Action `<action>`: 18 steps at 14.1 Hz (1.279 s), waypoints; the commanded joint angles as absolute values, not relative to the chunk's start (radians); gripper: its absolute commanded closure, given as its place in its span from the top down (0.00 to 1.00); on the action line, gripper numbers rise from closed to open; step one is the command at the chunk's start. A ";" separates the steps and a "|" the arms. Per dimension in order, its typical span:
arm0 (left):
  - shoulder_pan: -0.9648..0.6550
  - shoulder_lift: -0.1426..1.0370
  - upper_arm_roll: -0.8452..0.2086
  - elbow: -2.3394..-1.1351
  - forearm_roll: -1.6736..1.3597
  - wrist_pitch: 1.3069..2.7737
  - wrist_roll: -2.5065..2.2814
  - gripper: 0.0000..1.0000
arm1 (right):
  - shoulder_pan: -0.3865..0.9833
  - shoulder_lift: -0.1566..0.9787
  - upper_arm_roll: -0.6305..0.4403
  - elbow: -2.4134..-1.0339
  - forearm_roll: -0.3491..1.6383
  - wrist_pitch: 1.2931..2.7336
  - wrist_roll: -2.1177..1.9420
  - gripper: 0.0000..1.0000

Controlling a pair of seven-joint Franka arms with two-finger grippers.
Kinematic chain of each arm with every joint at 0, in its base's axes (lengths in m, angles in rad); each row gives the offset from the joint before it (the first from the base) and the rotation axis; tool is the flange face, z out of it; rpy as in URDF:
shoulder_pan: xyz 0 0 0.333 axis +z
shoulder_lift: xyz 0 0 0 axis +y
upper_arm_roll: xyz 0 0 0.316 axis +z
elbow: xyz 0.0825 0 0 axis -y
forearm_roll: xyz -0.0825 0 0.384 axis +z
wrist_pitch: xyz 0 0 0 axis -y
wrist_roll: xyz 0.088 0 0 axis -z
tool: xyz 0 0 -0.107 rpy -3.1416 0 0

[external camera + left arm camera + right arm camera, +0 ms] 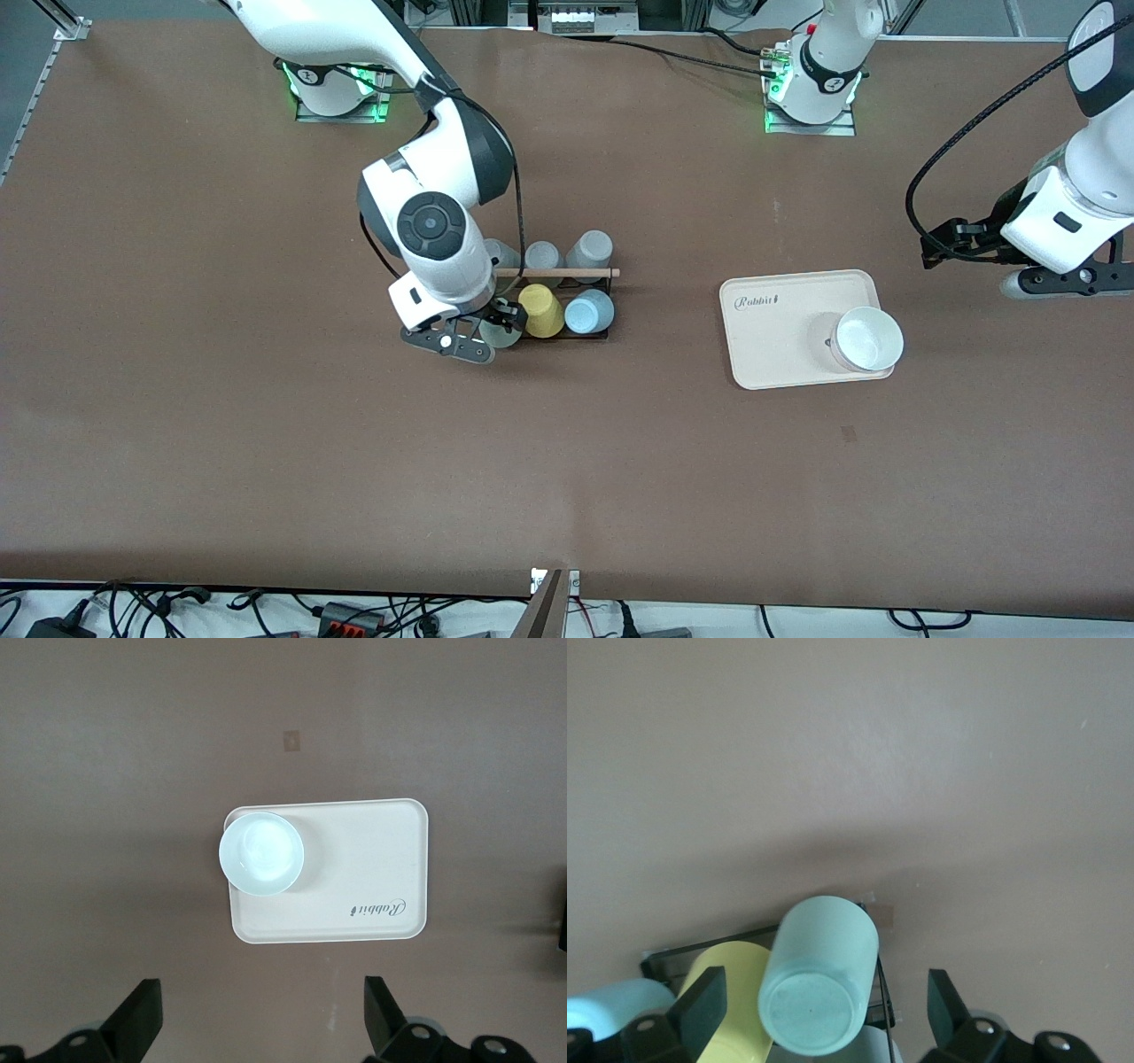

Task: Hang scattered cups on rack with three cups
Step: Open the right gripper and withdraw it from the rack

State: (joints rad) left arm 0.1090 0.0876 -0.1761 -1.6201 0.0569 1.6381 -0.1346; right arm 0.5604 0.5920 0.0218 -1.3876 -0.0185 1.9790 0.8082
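Observation:
The black wire rack (567, 272) with a wooden rod stands mid-table. The pale mint cup (501, 337) sits bottom-up and tilted on the rack's corner toward the right arm's end, beside the yellow cup (540, 310). The light blue cup (589, 312) hangs beside the yellow one. My right gripper (498, 326) is over the mint cup. In the right wrist view it (824, 979) is open, with the mint cup (819, 988) between the fingers (700, 1001) and touching neither. The light blue cup (611, 1005) and rack wire (709, 943) show there too. My left gripper (1063, 279) waits open (263, 988) in the air at the left arm's end.
Three grey cups (589, 251) hang on the rack's row farther from the camera. A cream tray (771, 354) lies toward the left arm's end with a white cup (868, 338) on it. Both also show in the left wrist view: tray (372, 850), cup (262, 853).

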 commanded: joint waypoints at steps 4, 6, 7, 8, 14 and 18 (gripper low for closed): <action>0.106 0.089 -0.183 -1.605 0.046 1.634 -0.124 1.00 | 0.421 0.489 0.026 -1.338 -0.026 1.844 0.557 1.00; 0.107 0.089 -0.181 -1.605 0.046 1.632 -0.118 1.00 | 0.338 0.459 0.028 -1.321 -0.014 1.801 0.532 1.00; 0.107 0.089 -0.181 -1.605 0.046 1.632 -0.118 1.00 | 0.298 0.439 0.032 -1.322 -0.012 1.790 0.505 1.00; 0.107 0.089 -0.181 -1.605 0.046 1.632 -0.118 1.00 | 0.278 0.413 0.029 -1.327 -0.012 1.761 0.471 1.00; 0.106 0.089 -0.183 -1.605 0.049 1.632 -0.117 1.00 | 0.117 0.255 0.028 -1.399 -0.015 1.635 0.276 1.00; 0.106 0.089 -0.181 -1.605 0.049 1.632 -0.117 1.00 | 0.031 0.155 0.026 -1.511 -0.024 1.651 0.177 1.00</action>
